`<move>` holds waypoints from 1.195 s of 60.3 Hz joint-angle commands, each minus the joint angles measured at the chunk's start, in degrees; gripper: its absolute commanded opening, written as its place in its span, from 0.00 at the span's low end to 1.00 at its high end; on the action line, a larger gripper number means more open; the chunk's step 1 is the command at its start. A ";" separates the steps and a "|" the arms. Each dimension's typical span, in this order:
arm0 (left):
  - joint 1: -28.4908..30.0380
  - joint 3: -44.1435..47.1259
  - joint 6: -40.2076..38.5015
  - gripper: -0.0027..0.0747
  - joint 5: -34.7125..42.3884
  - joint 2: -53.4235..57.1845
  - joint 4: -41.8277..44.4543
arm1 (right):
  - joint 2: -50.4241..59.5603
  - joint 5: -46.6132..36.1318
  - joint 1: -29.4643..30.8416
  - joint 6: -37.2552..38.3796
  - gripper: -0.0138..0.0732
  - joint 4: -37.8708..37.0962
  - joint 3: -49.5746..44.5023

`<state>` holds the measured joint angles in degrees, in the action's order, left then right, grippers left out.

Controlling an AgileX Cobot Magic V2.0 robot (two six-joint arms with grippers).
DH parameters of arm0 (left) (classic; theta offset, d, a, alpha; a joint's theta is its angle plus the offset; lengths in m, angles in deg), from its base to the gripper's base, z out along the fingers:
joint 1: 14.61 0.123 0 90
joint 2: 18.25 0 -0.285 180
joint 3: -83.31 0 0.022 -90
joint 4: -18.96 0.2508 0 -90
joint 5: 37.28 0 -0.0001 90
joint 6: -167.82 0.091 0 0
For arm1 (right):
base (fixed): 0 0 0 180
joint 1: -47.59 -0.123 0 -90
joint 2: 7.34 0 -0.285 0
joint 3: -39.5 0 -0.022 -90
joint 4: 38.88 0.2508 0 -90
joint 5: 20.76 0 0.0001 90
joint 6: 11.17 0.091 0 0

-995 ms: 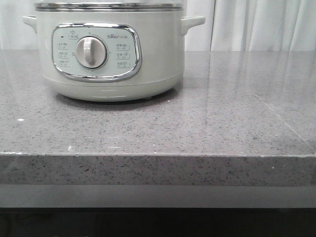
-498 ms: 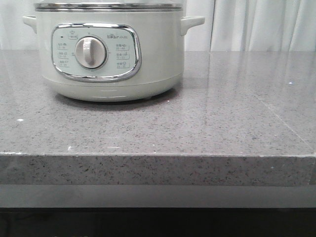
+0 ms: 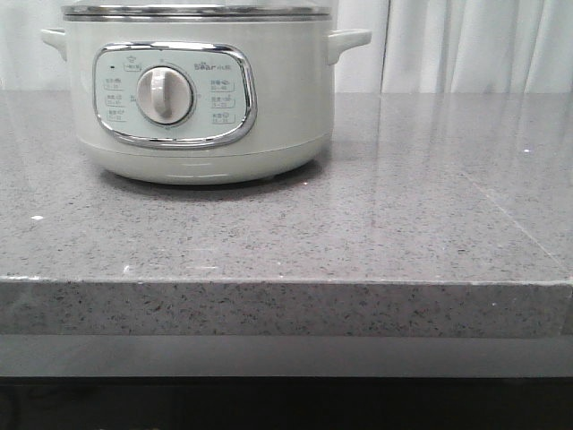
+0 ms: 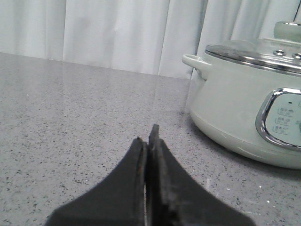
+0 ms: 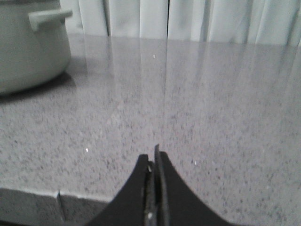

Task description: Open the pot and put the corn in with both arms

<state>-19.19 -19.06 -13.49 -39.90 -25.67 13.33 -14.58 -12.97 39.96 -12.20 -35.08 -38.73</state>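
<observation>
A: While both arms sit low at the near edge of the tabletop [image 3: 358, 224], what can go wrong?

B: The pot [image 3: 197, 90] stands toward the far left of the tabletop with its lid [image 4: 254, 49] on. The left end effector [image 4: 148, 146] and the right end effector [image 5: 154, 162] both have their fingers pressed together, empty. A closed approach would likely push the lid knob [image 4: 288, 29] instead of gripping it. The corn appears in no view, so its location is unknown.

A: What does each view add?

B: The front view shows the control panel [image 3: 175, 94] but crops the lid top. The left wrist view shows the lid top and knob. The right wrist view shows only one side handle [image 5: 49, 18].
</observation>
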 commanded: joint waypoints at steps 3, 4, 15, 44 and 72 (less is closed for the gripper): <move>-0.05 0.66 -0.09 0.01 4.81 0.85 -0.42 | 1.25 -4.91 1.22 -0.08 0.02 0.54 0.05; -0.05 0.66 -0.09 0.01 4.81 0.85 -0.42 | 1.25 -4.91 1.22 -0.08 0.02 0.54 0.05; -0.05 0.66 -0.09 0.01 4.81 0.85 -0.42 | 1.25 -6.40 1.21 -0.08 0.02 0.68 0.04; -0.05 0.66 -0.09 0.01 4.81 0.85 -0.42 | 1.25 -9.56 3.78 -0.08 0.02 0.68 0.04; -0.05 0.66 -0.09 0.01 4.81 0.85 -0.42 | 1.25 -9.51 7.22 -0.08 0.02 0.68 0.04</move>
<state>-19.19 -19.06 -13.49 -39.90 -25.67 13.33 -14.58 -17.41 46.77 -12.20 -34.67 -39.33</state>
